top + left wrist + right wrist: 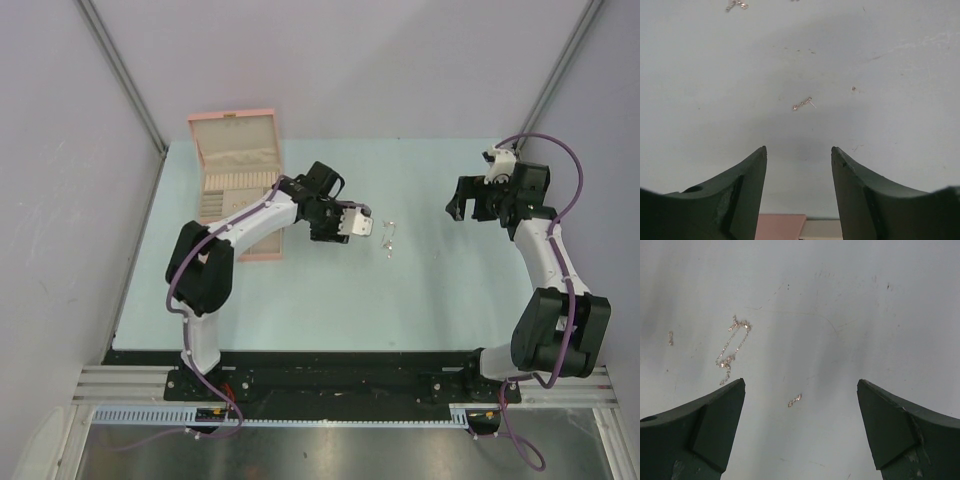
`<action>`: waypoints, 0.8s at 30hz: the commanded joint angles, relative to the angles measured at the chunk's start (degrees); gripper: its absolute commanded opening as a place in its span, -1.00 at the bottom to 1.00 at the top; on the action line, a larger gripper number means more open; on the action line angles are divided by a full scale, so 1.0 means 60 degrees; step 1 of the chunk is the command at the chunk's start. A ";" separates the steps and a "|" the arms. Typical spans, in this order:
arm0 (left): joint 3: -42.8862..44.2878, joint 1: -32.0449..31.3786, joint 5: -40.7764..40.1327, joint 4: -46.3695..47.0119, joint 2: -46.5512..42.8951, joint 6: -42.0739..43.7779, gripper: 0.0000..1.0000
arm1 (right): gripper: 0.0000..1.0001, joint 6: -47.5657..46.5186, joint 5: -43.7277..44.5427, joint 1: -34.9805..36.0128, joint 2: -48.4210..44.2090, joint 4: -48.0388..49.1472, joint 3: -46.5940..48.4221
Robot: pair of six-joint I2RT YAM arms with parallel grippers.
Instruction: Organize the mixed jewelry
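Tiny silvery jewelry pieces (388, 240), loose, close together

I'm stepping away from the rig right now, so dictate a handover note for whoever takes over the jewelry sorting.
Left gripper: open, empty, over the table, a small silvery piece just ahead of its fingertips.
Right gripper: open, empty, a thin chain and a tiny bit on the table ahead of it.
These pieces lie loose mid-table; the pink box stands open at the left rear.
Done: nothing visibly sorted yet.
Left: move each piece into the box.
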 commanded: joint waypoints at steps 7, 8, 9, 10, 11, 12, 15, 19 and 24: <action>0.0655 0.0296 0.0635 -0.0260 0.0827 0.5046 0.15 | 0.99 -0.0263 -0.0233 -0.0256 0.0099 0.0036 0.0123; 0.0831 0.0296 0.0576 -0.0318 0.1133 0.5122 0.15 | 0.99 -0.0263 -0.0248 -0.0256 0.0113 0.0050 0.0138; 0.1050 0.0310 0.0576 -0.0623 0.1310 0.5210 0.15 | 0.99 -0.0263 -0.0248 -0.0270 0.0113 0.0036 0.0138; 0.1560 0.0311 0.0532 -0.0815 0.1471 0.5370 0.14 | 1.00 -0.0263 -0.0291 -0.0271 0.0157 0.0050 0.0138; 0.1826 0.0311 0.0517 -0.1165 0.1864 0.5430 0.11 | 0.99 -0.0263 -0.0321 -0.0271 0.0157 0.0036 0.0138; 0.2206 0.0325 0.0445 -0.1299 0.1999 0.5547 0.10 | 0.99 -0.0263 -0.0321 -0.0271 0.0157 0.0036 0.0138; 0.2531 0.0311 0.0254 -0.1622 0.2408 0.6029 0.05 | 0.99 -0.0277 -0.0336 -0.0285 0.0245 0.0036 0.0138; 0.3072 0.0311 0.0136 -0.2206 0.2776 0.6411 0.03 | 0.99 -0.0306 -0.0292 -0.0285 0.0333 0.0036 0.0138; 0.3411 0.0311 0.0019 -0.3116 0.3011 0.6923 0.01 | 1.00 -0.0336 -0.0189 -0.0285 0.0450 0.0050 0.0138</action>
